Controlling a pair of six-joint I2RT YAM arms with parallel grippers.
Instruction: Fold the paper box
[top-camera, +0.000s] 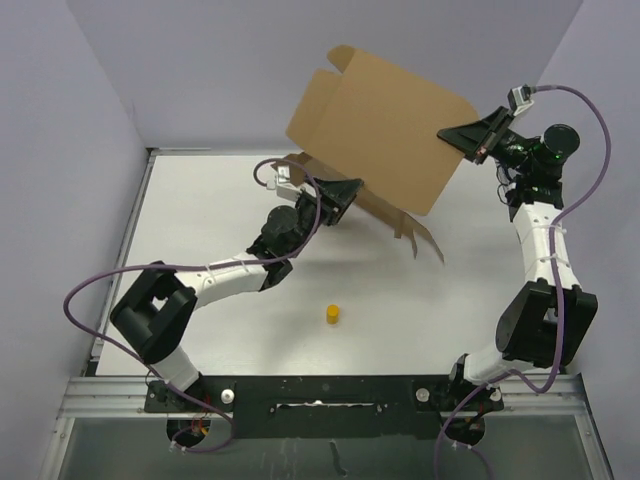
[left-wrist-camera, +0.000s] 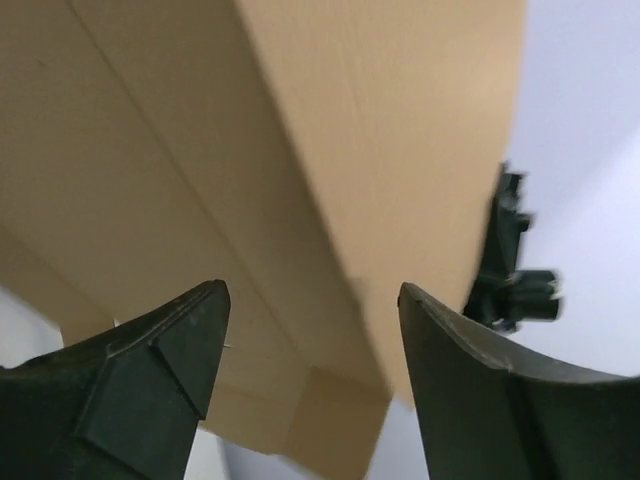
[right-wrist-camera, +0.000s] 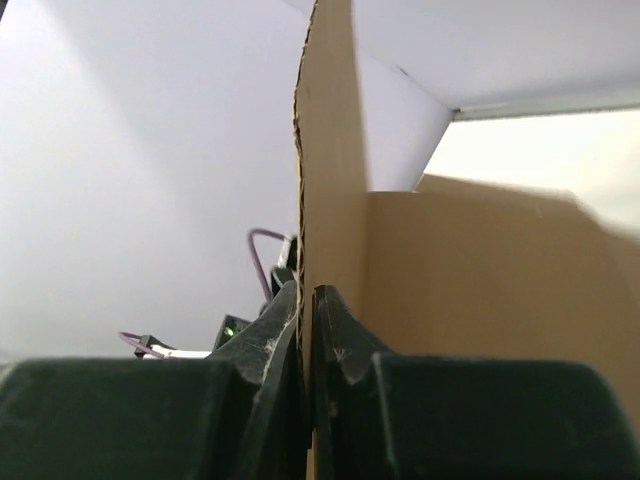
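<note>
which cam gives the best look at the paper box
Top external: it shows nearly the whole paper box, held up at a tilt. The left wrist view shows only a blurred close-up of its panels beyond the open left gripper; the right wrist view shows just one edge pinched in the right gripper.

The left gripper (left-wrist-camera: 310, 295) gapes on a raised, outstretched arm; the right gripper (right-wrist-camera: 305, 292), raised high, is pinched closed.
</note>
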